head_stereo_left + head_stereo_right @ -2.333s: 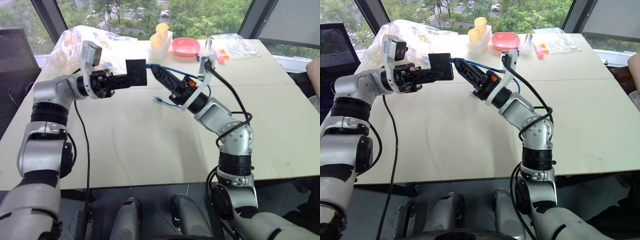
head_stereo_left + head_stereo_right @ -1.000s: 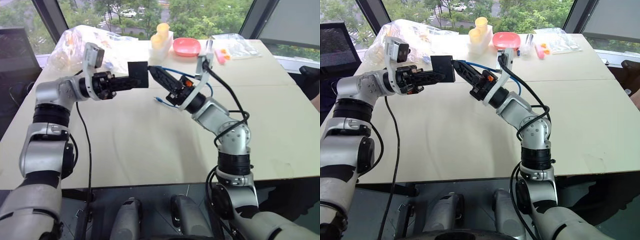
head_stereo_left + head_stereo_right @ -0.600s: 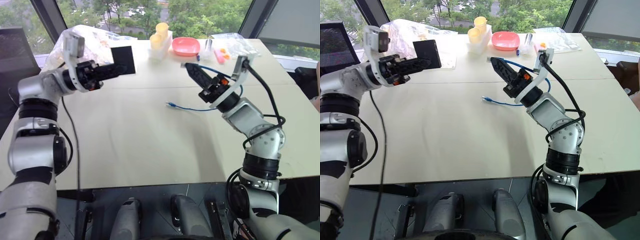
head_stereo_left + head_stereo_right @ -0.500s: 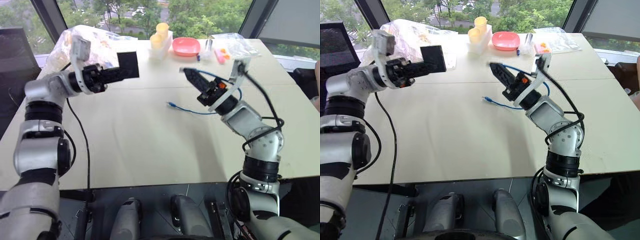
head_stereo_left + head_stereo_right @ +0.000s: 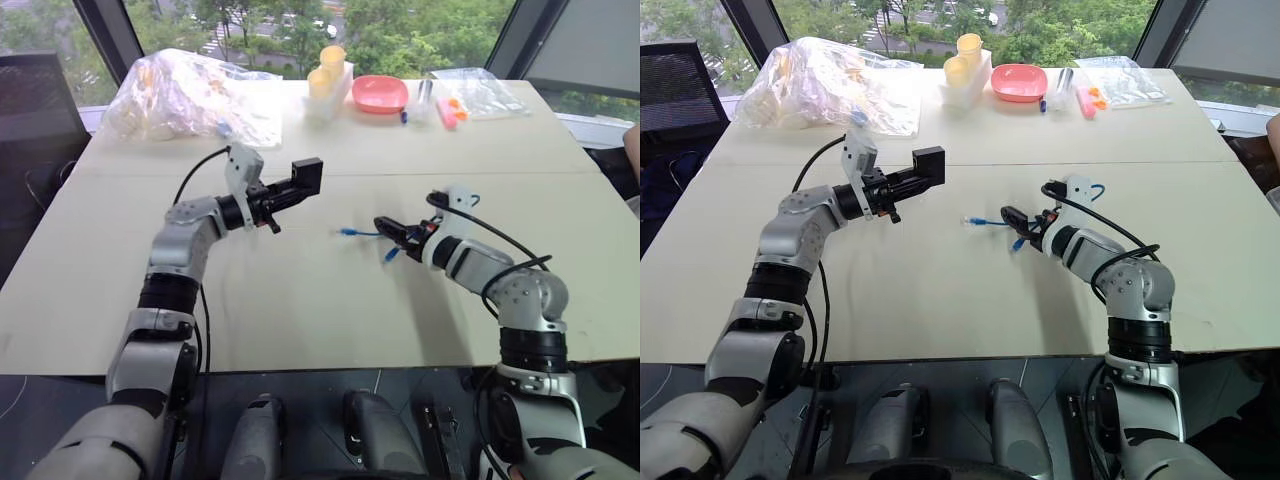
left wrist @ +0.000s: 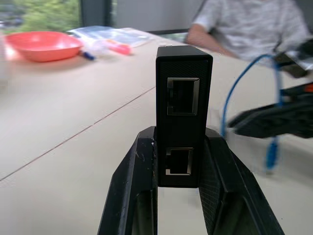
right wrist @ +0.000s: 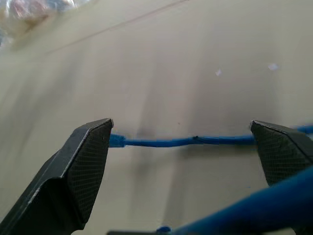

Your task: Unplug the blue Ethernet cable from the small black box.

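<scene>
The small black box (image 5: 305, 178) is held just above the table with my left gripper (image 5: 291, 190) shut on it. In the left wrist view the box (image 6: 183, 112) stands between my fingers (image 6: 142, 181), and both its ports are empty. The blue Ethernet cable (image 5: 357, 232) lies partly on the table, apart from the box, with a loop of it raised over my right gripper. My right gripper (image 5: 386, 226) hovers low over the table, open. In the right wrist view the cable (image 7: 195, 141) runs across the table beyond the spread fingertips (image 7: 90, 152), and another stretch of it (image 7: 244, 210) crosses close to the camera.
At the table's far side stand a crumpled clear plastic bag (image 5: 190, 95), yellow cups in a white holder (image 5: 330, 68), a pink bowl (image 5: 380, 93) and a clear bag of small items (image 5: 480, 90). A person (image 6: 254, 24) sits beyond the right edge.
The plug came out of the box as my two arms drew apart. Both arms then sank toward the table, my right gripper opened, and the cable now lies only partly on the table.
</scene>
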`<state>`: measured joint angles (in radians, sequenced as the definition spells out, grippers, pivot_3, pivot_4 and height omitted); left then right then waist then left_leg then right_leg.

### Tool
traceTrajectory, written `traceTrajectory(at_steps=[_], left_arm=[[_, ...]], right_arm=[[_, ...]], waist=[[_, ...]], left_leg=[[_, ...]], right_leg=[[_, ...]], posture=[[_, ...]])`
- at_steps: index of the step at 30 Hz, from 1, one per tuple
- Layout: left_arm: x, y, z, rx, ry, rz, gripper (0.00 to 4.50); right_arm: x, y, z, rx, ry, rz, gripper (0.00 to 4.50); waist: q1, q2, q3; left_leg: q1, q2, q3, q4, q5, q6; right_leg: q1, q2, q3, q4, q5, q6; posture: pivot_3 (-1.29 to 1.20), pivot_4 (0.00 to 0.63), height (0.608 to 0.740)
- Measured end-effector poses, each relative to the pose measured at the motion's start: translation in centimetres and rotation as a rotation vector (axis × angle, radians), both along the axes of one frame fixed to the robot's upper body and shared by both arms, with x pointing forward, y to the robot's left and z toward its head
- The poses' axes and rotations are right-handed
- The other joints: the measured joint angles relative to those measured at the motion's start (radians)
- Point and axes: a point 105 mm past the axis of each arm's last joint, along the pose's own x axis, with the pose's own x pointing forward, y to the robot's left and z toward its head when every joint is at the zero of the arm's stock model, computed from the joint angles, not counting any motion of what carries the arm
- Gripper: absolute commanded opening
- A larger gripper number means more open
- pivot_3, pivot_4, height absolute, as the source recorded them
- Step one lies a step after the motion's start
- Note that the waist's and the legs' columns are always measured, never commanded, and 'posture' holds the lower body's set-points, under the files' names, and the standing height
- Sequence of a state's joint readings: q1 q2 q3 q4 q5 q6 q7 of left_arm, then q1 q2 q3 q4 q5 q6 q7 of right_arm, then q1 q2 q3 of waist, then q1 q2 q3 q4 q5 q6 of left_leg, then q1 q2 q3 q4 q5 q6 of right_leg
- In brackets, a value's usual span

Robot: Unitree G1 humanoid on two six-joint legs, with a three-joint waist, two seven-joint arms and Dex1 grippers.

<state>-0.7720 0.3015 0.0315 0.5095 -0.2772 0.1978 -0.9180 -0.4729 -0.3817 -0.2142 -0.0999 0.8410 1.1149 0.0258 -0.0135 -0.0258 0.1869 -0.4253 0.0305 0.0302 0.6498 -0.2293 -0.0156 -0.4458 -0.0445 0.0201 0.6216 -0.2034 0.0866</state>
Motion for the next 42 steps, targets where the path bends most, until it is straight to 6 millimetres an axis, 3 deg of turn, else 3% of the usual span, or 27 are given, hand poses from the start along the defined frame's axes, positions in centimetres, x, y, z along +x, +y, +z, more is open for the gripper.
traceTrajectory(at_steps=[4, 7, 12, 17, 20, 22, 24, 27, 29, 31, 35, 40, 42], left_arm=[[0.1, 0.3, -2.7, 0.03, 0.01, 0.114, 0.52], [-0.4, -0.1, -4.5, 0.043, 0.039, 0.127, 0.52], [-0.6, -0.5, -4.7, 0.052, 0.02, 0.125, 0.52], [-0.6, -0.7, -4.2, 0.034, 0.005, 0.127, 0.52], [-1.0, -0.7, -3.3, 0.008, -0.022, 0.125, 0.52], [-1.4, -0.2, -3.3, -0.01, -0.02, 0.147, 0.52], [-1.8, -0.3, -3.4, -0.036, -0.003, 0.15, 0.52], [-2.6, -0.5, -3.0, -0.05, -0.002, 0.133, 0.52], [-2.9, 0.0, -3.4, -0.027, 0.003, 0.139, 1.54], [-3.1, 0.0, -4.0, 0.005, 0.004, 0.129, 2.07], [-3.4, -0.7, -4.2, 0.021, -0.015, 0.109, 3.19], [-3.1, -0.4, -4.2, 0.059, -0.04, 0.127, 4.39], [-3.0, 0.1, -4.0, 0.076, -0.043, 0.148, 4.39]], right_arm=[[-5.3, -1.9, -1.5, -0.289, 0.076, 0.186, 4.46], [-8.0, -4.8, -1.9, -0.633, 0.11, 0.349, 4.46], [-7.4, -8.9, 0.3, -1.172, 0.013, 0.553, 4.46], [-8.0, -10.2, 2.0, -1.356, 0.006, 0.741, 4.46], [-7.8, -12.1, 2.9, -1.462, 0.027, 0.74, 4.46], [-5.3, -11.8, 5.0, -1.38, -0.115, 0.536, 4.46], [-2.8, -9.3, 7.6, -1.118, -0.329, 0.307, 4.46], [-2.3, -5.5, 7.8, -0.715, -0.437, 0.199, 4.46], [-2.5, -3.3, 7.3, -0.546, -0.473, 0.177, 4.5], [-2.4, -1.7, 6.9, -0.411, -0.489, 0.13, 4.5], [-1.8, -0.9, 6.5, -0.307, -0.492, 0.018, 4.5], [-1.6, -1.1, 6.1, -0.335, -0.496, -0.02, 4.5], [-2.0, -1.3, 5.1, -0.33, -0.468, -0.017, 4.5]], waist=[[0.013, 0.001, -0.001], [0.018, 0.0, -0.001], [0.015, 0.001, -0.001], [0.014, 0.001, -0.001], [0.018, 0.001, -0.001], [0.009, -0.002, -0.002], [-0.003, -0.003, -0.002], [0.004, -0.003, -0.002], [0.005, -0.002, -0.003], [0.005, -0.002, -0.002], [0.004, -0.002, -0.003], [0.002, -0.002, -0.003], [0.002, -0.002, -0.003]], left_leg=[[0.0, -0.001, 0.0, 0.0, -0.002, 0.004], [-0.001, -0.001, 0.001, 0.003, -0.003, 0.004], [0.0, 0.0, 0.004, 0.008, -0.003, 0.003], [-0.001, 0.001, 0.005, 0.007, -0.003, 0.004], [-0.001, 0.0, 0.006, 0.007, -0.004, 0.004], [0.0, 0.001, 0.007, 0.008, -0.004, 0.004], [0.0, 0.001, 0.006, 0.01, -0.004, 0.005], [0.0, 0.001, 0.001, 0.011, -0.004, 0.005], [-0.001, 0.001, 0.001, 0.011, -0.004, 0.005], [-0.001, 0.001, 0.003, 0.012, -0.004, 0.005], [-0.001, 0.001, 0.004, 0.013, -0.004, 0.005], [-0.001, 0.001, 0.004, 0.013, -0.004, 0.005], [-0.001, 0.001, 0.004, 0.012, -0.004, 0.005]], right_leg=[[0.003, -0.002, 0.0, -0.006, -0.001, 0.001], [0.004, -0.002, 0.0, -0.009, -0.003, -0.002], [0.004, -0.002, 0.0, -0.009, -0.003, -0.003], [0.003, -0.001, 0.0, -0.008, -0.001, -0.005], [0.002, -0.002, 0.002, -0.009, -0.001, -0.005], [0.003, -0.001, 0.003, -0.009, -0.001, -0.005], [0.004, 0.0, 0.003, -0.008, 0.001, -0.003], [0.006, 0.003, 0.001, -0.006, 0.001, -0.003], [0.006, 0.002, 0.001, -0.006, 0.001, -0.003], [0.006, 0.0, 0.001, -0.006, 0.001, -0.003], [0.006, -0.003, 0.002, -0.007, 0.002, -0.003], [0.006, -0.001, 0.002, -0.006, 0.002, -0.003], [0.006, 0.0, 0.002, -0.006, 0.002, -0.003]], posture=[[0.0, 0.15, 0.74], [0.0, 0.15, 0.74], [0.0, 0.15, 0.74], [0.0, 0.15, 0.74], [0.0, 0.15, 0.74], [0.0, 0.15, 0.74], [0.0, 0.15, 0.74], [0.0, 0.15, 0.74], [0.0, 0.15, 0.74], [0.0, 0.15, 0.74], [0.0, 0.15, 0.74], [0.0, 0.15, 0.74], [0.0, 0.15, 0.74]])
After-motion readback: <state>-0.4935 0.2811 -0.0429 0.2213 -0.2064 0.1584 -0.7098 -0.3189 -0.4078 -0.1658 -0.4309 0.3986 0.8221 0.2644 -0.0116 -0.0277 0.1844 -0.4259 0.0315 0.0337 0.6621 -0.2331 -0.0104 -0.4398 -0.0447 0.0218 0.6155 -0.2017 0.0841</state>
